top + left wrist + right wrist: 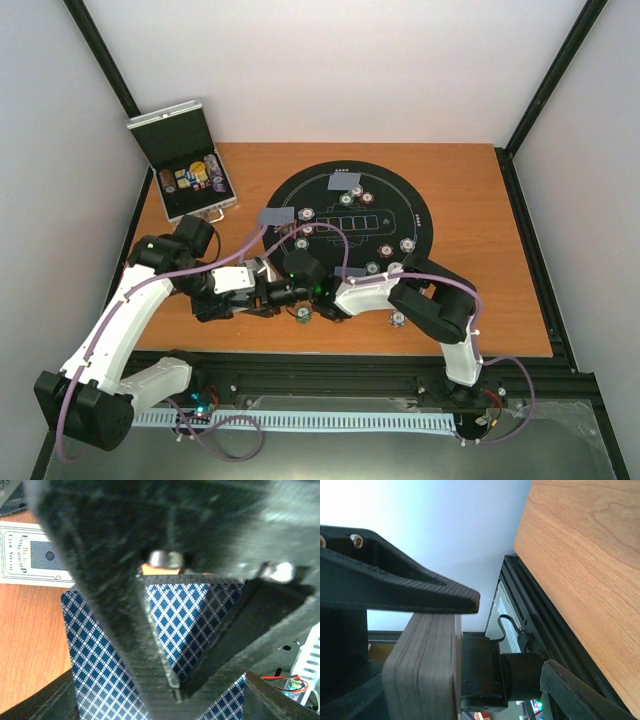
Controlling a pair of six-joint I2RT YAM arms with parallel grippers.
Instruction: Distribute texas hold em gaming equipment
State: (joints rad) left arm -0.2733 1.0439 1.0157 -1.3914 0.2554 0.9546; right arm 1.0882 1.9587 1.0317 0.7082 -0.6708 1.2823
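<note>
Both grippers meet at near edge of black round mat. R gripper closing on card deck, top finger over stack's edge. L gripper: fingers flank deck's blue-diamond back, gripping it. Chips dotted round mat; chip case beyond mat's far-left, lid up.

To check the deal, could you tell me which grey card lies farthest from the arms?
The grey card on the black mat's far rim; none sits farther up the top view.
</note>
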